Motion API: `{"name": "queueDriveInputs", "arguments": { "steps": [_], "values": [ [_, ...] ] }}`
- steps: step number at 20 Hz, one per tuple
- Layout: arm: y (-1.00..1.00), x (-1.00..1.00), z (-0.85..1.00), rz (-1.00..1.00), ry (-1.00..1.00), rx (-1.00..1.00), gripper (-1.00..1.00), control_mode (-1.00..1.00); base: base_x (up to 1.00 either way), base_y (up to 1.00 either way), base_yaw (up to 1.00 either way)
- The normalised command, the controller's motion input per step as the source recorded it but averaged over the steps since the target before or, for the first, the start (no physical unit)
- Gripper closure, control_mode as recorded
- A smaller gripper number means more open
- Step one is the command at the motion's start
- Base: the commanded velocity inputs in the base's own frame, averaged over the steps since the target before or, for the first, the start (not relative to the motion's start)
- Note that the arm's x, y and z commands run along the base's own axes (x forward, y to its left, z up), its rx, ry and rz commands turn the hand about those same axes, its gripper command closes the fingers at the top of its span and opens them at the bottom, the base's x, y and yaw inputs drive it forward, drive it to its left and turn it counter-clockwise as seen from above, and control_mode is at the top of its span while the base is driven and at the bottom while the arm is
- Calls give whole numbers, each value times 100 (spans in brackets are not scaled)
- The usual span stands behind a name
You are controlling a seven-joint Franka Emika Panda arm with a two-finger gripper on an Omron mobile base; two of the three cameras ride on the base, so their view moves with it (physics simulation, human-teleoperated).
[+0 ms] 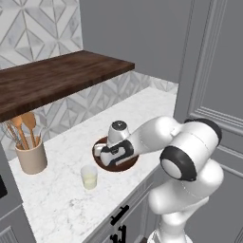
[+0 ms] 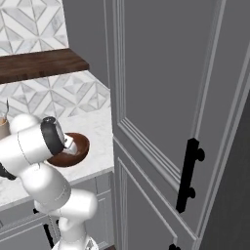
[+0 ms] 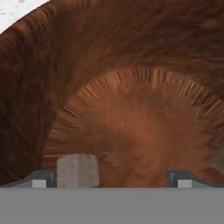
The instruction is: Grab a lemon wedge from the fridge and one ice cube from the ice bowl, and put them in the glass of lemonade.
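An ice cube (image 3: 77, 170) lies just inside the gripper's (image 3: 111, 177) left fingertip (image 3: 40, 179); the 2 fingers are spread wide, gripping nothing, down in the ice bowl (image 1: 128, 163). The glass of lemonade (image 1: 89, 177) stands just beside the bowl on the marble counter (image 1: 61, 199), near a beige utensil cup (image 1: 32, 156).

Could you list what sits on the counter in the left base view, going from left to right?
Beige utensil cup with wooden spoons → glass of lemonade → ice bowl, with the arm's hand lowered over it.
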Motion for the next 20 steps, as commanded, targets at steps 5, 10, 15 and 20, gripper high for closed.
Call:
{"name": "queueDriveInputs", "arguments": {
  "steps": [5,10,15,20],
  "values": [
    [0,7,0,0,0,0,-100,-100,0,0,0],
    [0,13,-3,0,0,0,-100,-100,0,0,0],
    [0,-1,-37,0,0,0,-100,-100,0,0,0],
    [0,0,-8,0,0,0,-100,-100,0,0,0]
  ]
}}
